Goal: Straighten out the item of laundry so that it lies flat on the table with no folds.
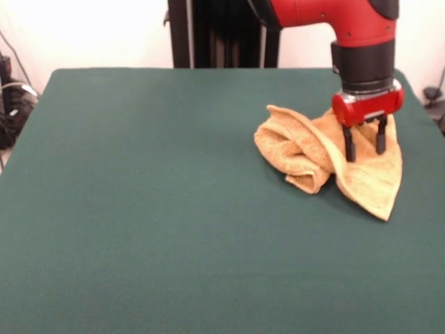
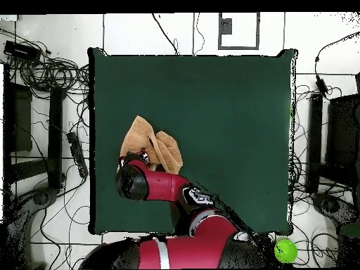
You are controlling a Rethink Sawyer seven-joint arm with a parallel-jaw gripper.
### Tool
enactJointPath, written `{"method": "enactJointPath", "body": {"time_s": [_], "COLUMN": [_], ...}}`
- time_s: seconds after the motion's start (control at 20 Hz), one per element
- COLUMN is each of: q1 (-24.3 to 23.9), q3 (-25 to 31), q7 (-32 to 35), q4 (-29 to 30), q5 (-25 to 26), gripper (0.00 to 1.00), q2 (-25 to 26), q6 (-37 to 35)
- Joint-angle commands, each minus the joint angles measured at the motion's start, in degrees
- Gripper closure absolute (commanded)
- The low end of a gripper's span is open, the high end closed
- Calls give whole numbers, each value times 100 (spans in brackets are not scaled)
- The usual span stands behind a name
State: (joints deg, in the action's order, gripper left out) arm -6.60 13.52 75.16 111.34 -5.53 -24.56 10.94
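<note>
The orange-tan towel (image 1: 316, 156) lies crumpled on the dark green table (image 1: 174, 209), at the right in the front view. Its left part is bunched in thick folds and a flat corner points toward the camera at the lower right. In the overhead view the towel (image 2: 151, 144) sits near the table's left edge. My gripper (image 1: 365, 149) hangs at a slight tilt over the towel's right part in the front view. Its two black fingers (image 1: 349, 147) stand apart, open, tips at the cloth with nothing held between them. In the overhead view the wrist (image 2: 133, 179) hides the gripper and part of the towel.
The table (image 2: 211, 105) stretches wide to the left of the towel in the front view. Its right edge runs close beside the towel. Cables and dark equipment (image 2: 42, 126) lie on the floor round the table. A green ball (image 2: 285, 250) sits off the table by the robot's base.
</note>
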Motion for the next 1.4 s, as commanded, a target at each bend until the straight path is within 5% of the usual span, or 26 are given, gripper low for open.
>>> {"method": "enactJointPath", "body": {"time_s": [0.05, 0.15, 0.2, 1.4], "q1": [-189, -128, -98, -101], "q3": [198, 113, 70, -154], "q7": [929, 966, 985, 817], "q4": [-72, -77, -79, 29], "q5": [146, 136, 131, 228], "gripper": [0, 0, 100, 100], "q2": [296, 277, 267, -747], "q6": [-656, -570, -528, -1551]}}
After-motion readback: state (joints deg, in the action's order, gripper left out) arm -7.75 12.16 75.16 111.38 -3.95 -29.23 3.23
